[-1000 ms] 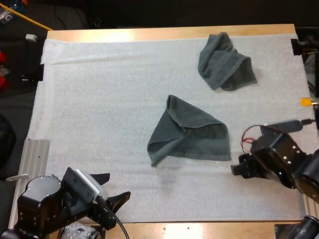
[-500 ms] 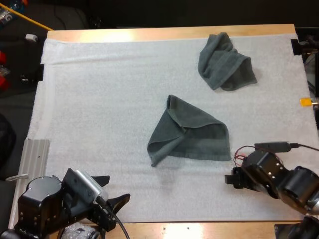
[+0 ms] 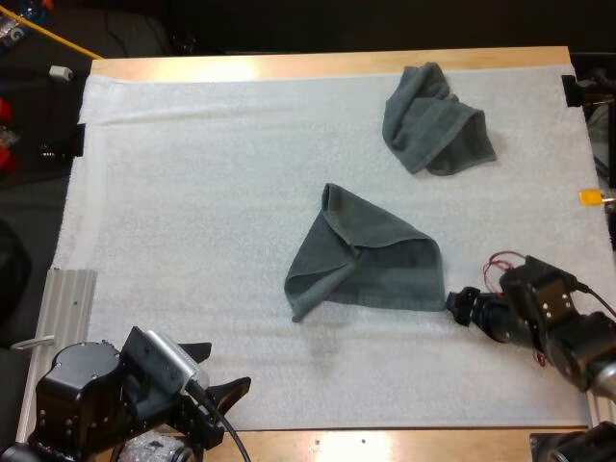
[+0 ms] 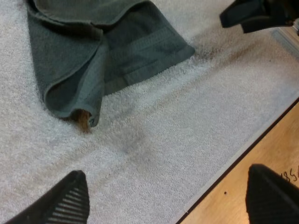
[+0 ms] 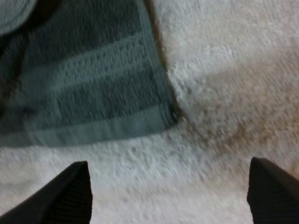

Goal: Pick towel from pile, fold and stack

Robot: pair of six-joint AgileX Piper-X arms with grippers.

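Grey-green towel (image 3: 371,258), corner just ahead of right jaws (spread apart)

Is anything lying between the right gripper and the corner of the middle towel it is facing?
Nothing visible. The right gripper sits just beside the right corner of the middle towel, jaws open, with only bare white mat between them. The crumpled towel lies well away, toward the table's far side.

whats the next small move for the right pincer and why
Probably ease the right pincer forward and down to the near corner of the middle towel: it stands open just short of that corner, which lies flat on the mat.
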